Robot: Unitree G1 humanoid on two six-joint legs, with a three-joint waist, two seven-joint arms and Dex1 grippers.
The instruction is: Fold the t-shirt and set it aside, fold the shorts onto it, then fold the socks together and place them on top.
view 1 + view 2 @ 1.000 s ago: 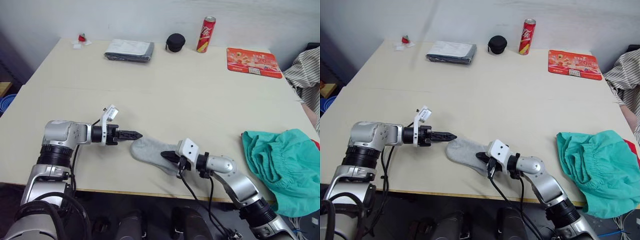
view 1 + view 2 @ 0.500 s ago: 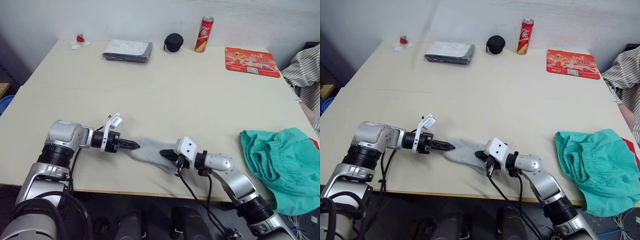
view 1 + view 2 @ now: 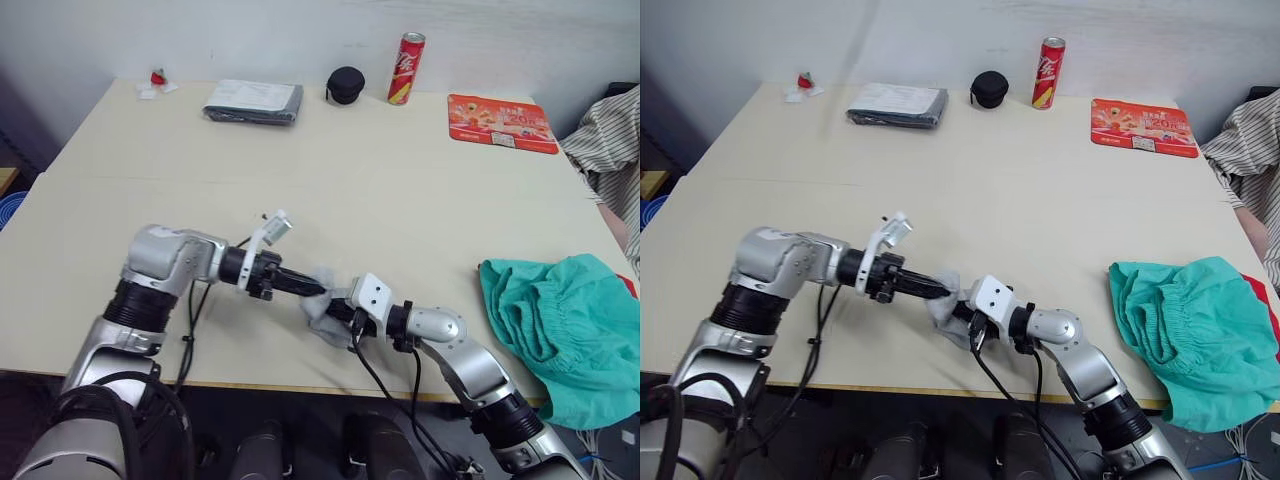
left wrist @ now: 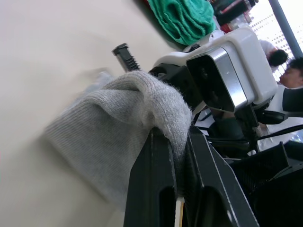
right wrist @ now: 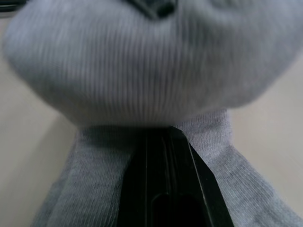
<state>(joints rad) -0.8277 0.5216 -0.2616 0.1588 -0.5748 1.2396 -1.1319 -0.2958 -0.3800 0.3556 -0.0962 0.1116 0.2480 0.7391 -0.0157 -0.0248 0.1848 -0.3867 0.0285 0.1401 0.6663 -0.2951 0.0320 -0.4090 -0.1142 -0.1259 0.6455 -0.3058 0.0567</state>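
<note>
Light-grey socks (image 3: 320,323) lie bunched near the table's front edge, between my two grippers. My left gripper (image 3: 315,291) is shut on one end of them; the left wrist view shows the grey knit (image 4: 118,123) pinched between its black fingers (image 4: 156,189) and doubled over. From the right, my right gripper (image 3: 338,310) is shut on the other end, with the grey knit (image 5: 142,71) draped over its fingertips. The teal-green shorts (image 3: 560,320) lie crumpled at the front right. A red sliver of the t-shirt (image 3: 634,287) peeks from under them.
Along the back edge stand a red can (image 3: 405,68), a round black case (image 3: 346,85), a folded grey cloth (image 3: 254,100), a red mat (image 3: 502,122) and a small red item (image 3: 158,77). Striped fabric (image 3: 610,150) hangs beyond the right edge.
My left gripper shut on the socks' left end and carried it right, folding it over toward the right gripper. The right gripper kept its hold and place.
</note>
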